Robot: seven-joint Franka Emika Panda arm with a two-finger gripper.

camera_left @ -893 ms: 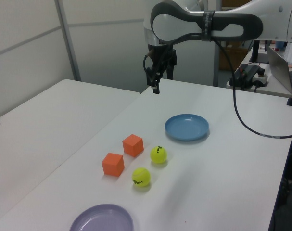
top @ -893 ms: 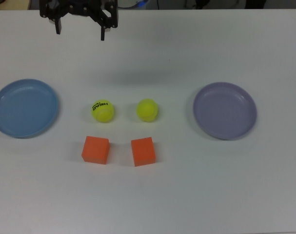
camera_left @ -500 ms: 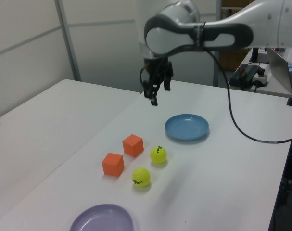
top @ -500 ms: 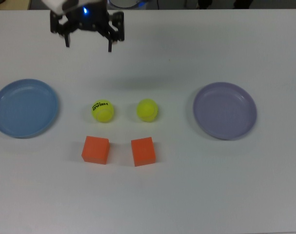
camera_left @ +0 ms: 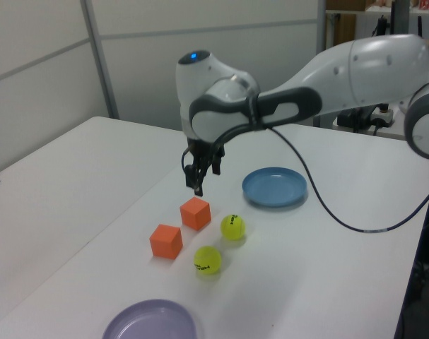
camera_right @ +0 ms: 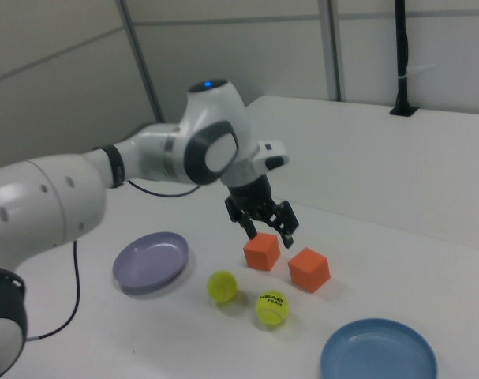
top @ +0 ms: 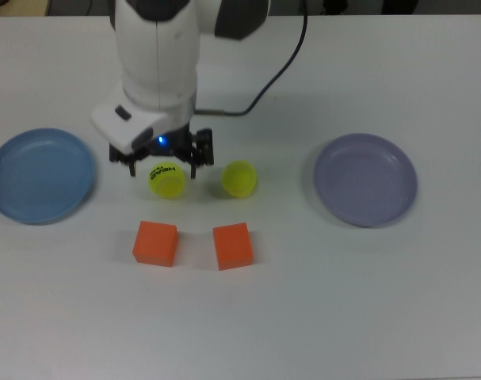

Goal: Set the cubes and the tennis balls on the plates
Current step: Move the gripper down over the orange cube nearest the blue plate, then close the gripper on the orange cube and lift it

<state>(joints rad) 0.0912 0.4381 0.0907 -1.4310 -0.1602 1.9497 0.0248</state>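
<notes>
Two orange cubes (top: pixel 155 243) (top: pixel 232 246) sit side by side on the white table, with two yellow-green tennis balls just behind them. One ball (top: pixel 168 180) carries black HEAD lettering and the other ball (top: pixel 240 178) has black lettering too, hidden in the top view. The light blue plate (top: pixel 38 176) lies at the top view's left and the lavender plate (top: pixel 366 180) at the top view's right; both hold nothing. My gripper (top: pixel 162 168) hangs open in the air, and in the top view its fingers straddle the HEAD ball's upper edge. In the right view the gripper (camera_right: pixel 271 226) floats above the cubes, touching nothing.
The white arm (top: pixel 157 55) reaches in from the top view's upper edge and covers the table behind the balls. A black cable (top: pixel 280 71) trails from it. A second white table (camera_left: pixel 51 183) adjoins at the left view's left.
The gripper has come from the table's far edge toward the balls and dropped lower, still open. Balls, cubes and plates have not moved.
</notes>
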